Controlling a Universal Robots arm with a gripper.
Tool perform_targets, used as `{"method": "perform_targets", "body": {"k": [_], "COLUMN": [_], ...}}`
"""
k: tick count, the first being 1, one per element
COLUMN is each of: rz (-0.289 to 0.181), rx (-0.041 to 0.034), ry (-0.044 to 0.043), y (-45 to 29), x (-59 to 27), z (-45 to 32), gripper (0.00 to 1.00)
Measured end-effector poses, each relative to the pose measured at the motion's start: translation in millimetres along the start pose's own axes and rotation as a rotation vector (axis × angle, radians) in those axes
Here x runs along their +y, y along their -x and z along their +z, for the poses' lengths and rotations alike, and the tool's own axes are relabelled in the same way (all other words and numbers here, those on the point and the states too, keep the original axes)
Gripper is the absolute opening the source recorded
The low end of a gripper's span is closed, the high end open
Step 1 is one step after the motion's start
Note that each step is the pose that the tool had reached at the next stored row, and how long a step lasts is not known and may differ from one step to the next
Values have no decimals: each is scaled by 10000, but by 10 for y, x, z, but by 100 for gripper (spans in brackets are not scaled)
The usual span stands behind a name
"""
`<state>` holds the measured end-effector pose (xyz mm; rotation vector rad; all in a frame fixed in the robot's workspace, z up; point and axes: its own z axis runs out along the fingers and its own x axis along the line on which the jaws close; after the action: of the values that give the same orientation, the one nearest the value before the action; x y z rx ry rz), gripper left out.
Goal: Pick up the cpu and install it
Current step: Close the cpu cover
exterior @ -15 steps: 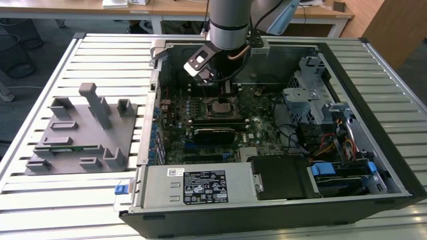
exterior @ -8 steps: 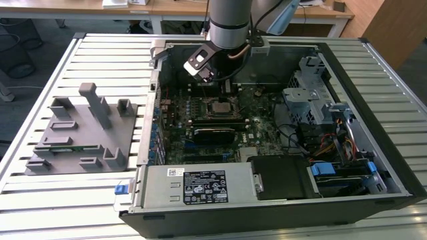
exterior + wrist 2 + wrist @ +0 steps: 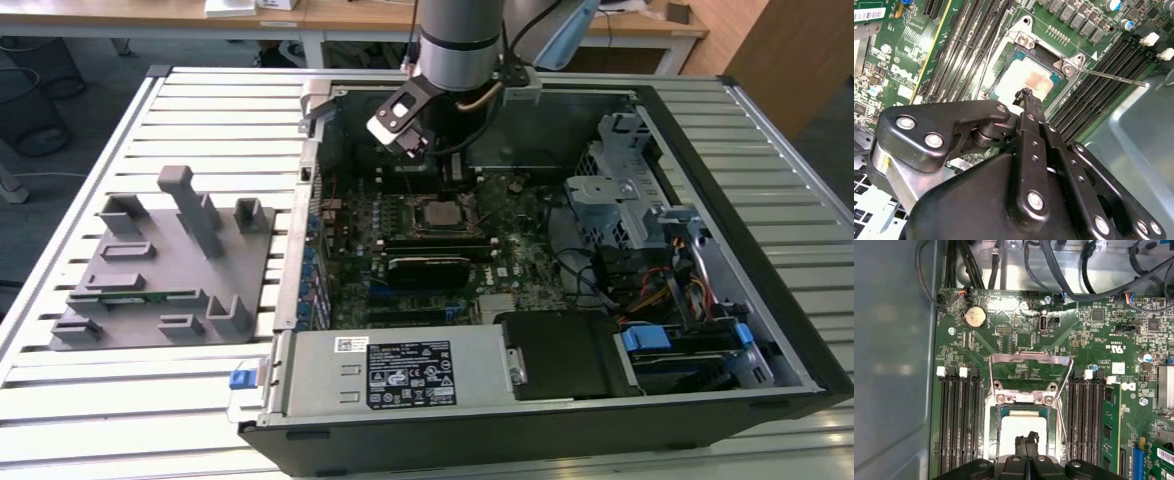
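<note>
One small flat square silver-topped cpu (image 3: 1011, 430) lies in the green motherboard's (image 3: 1004, 340) metal-framed socket (image 3: 1024, 399), black jaws pressed together just over it, grey arm (image 3: 461, 40) at its 12 o'clock in the exterior view.

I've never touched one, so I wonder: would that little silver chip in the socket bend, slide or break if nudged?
Probably stiff: the cpu looks like a flat, metal-topped plate. Likely slippery, since its top shines in both wrist views. It probably wouldn't slide far: it lies inside the socket frame, beneath the shut pincer.
</note>
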<state>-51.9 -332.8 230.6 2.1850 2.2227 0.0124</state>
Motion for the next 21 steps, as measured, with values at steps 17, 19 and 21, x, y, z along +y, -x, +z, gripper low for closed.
{"method": "perform_targets", "body": {"k": [17,19,21], "rz": [0,1,1], "rx": [1,0,0], "ry": [-18,-18,-17], "y": [0,1,1], "x": [-5,-5,-4], "z": [-160,-199,-240], "gripper": [11,11,11]}}
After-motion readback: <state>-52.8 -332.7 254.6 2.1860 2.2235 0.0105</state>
